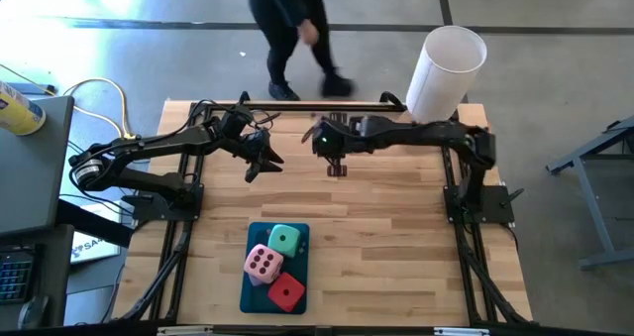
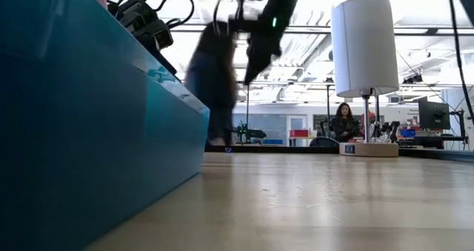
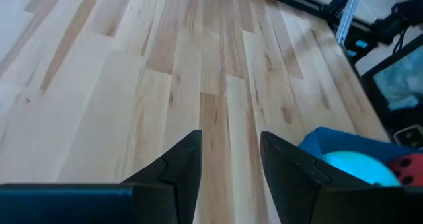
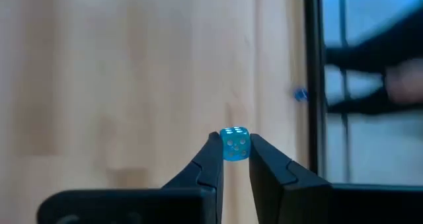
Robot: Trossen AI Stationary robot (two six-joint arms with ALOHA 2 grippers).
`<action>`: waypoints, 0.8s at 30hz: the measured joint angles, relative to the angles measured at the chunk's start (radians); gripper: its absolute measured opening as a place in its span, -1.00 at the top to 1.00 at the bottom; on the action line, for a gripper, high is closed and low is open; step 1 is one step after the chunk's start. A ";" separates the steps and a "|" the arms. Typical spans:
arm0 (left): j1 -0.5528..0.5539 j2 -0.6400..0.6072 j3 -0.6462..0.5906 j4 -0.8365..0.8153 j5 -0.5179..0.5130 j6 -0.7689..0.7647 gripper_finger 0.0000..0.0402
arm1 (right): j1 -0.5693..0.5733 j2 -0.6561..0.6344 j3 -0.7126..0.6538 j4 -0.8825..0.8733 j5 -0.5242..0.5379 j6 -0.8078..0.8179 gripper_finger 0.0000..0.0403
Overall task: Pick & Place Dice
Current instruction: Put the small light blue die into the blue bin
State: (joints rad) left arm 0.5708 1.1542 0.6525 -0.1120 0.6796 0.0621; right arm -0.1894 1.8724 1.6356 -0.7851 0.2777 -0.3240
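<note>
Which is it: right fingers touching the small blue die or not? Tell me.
Touching. The right wrist view shows the right gripper fingers pressed against both sides of the small blue die, above the table.

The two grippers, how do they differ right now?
The left gripper has its fingers apart with nothing between them; the right gripper is pinched on a small blue die. The left wrist view takes in a corner of the teal tray; the right wrist view shows the die, bare wood and the table's far edge. Both hang over the far half of the table, away from the tray.
</note>
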 joint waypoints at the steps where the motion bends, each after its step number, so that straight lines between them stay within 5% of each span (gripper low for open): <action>1: 0.000 0.000 0.000 0.002 0.000 -0.019 0.27 | 0.020 -0.024 0.000 -0.008 -0.018 0.013 0.83; 9: 0.000 0.000 0.000 0.009 0.000 -0.117 0.27 | 0.201 -0.102 0.000 -0.019 -0.255 0.075 0.83; 24: 0.000 0.000 0.000 0.116 -0.004 -0.141 0.27 | 0.439 0.029 0.002 0.146 -0.280 0.311 0.83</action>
State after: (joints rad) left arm 0.5709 1.1539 0.6525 0.0041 0.6760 -0.0793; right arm 0.2495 1.9010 1.6379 -0.6395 -0.0023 -0.0131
